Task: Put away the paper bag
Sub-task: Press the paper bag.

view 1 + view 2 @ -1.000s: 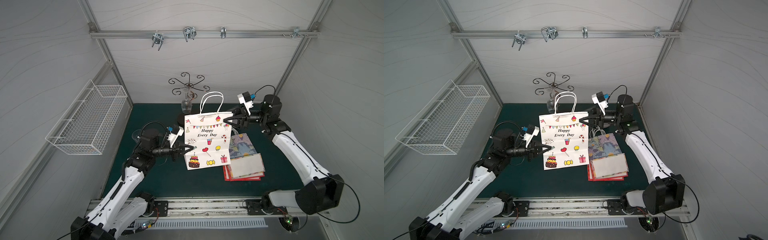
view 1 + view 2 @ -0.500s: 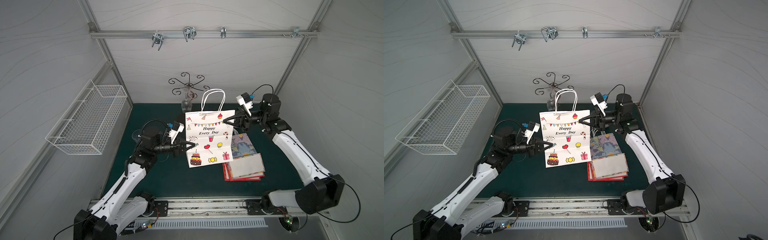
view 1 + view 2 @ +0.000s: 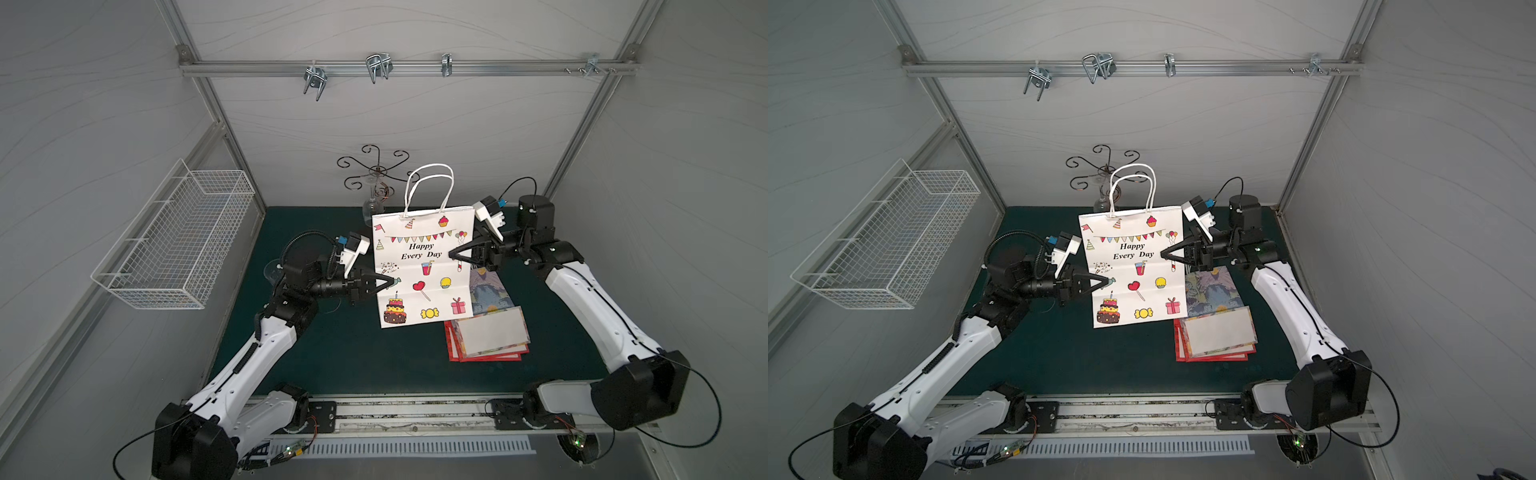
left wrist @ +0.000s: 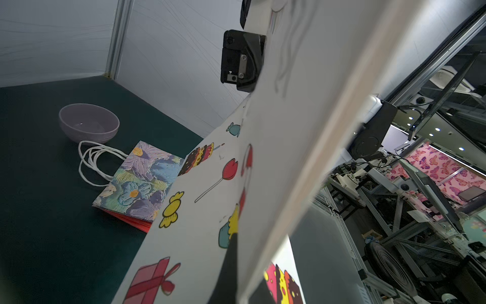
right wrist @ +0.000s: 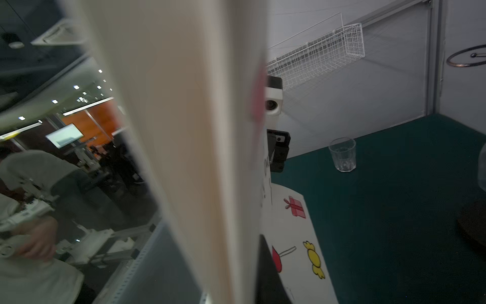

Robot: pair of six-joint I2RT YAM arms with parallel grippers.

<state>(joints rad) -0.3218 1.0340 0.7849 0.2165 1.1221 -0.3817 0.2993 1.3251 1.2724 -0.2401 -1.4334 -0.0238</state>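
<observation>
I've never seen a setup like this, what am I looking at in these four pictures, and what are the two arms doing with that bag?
Two white robot arms stand at a green table. Two pictures look down from an overhead camera pair; the two others come from cameras on the arms' wrists. The left gripper and right gripper each pinch a side edge of the white paper bag, holding it upright. On the table are a stack of flat bags, a bowl and a glass. A wire basket hangs on the wall.
</observation>
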